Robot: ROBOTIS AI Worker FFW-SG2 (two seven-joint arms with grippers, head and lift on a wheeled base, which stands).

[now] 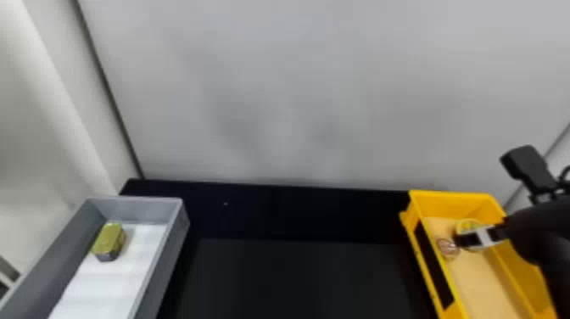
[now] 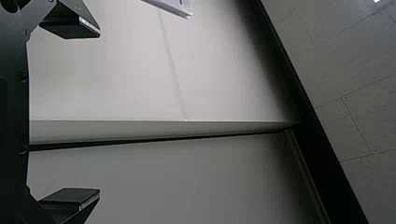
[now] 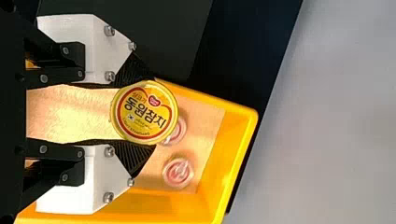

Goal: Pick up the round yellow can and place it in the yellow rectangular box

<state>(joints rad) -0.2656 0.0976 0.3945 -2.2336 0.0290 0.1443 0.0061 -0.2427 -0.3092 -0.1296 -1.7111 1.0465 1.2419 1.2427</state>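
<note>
Can (image 3: 144,113) is in my right gripper (image 3: 152,112), pinched across its round side, one pad on each flank, lid facing the wrist cam. It's within the outline of the yellow box (image 1: 451,194). Can't tell from here if its base touches the liner (image 3: 65,112).

Handling, my guess: small, rigid, some weight if full. Smooth metal, so it could slip or roll in the pads if the grip is off centre. Wall should take a firm squeeze; I'd avoid crushing force. Best hold is across the full diameter, square on the side wall, off the lid and rim. That's about what I've got.

Containers: yellow box has a tan liner. On it sit two round pink-topped bits, one (image 3: 178,131) partly behind the can, the other (image 3: 178,172) just beside the first. Main risk is setting the can down on the nearer one and leaving it tilted. I'd favour bare liner, lower gently, then release.

Grey box (image 1: 135,208), well apart on the left, has a white liner with an olive block (image 1: 109,239) near its far end.

Left gripper (image 2: 99,113) is parked facing the walls, fingers spread wide, nothing between them.
</note>
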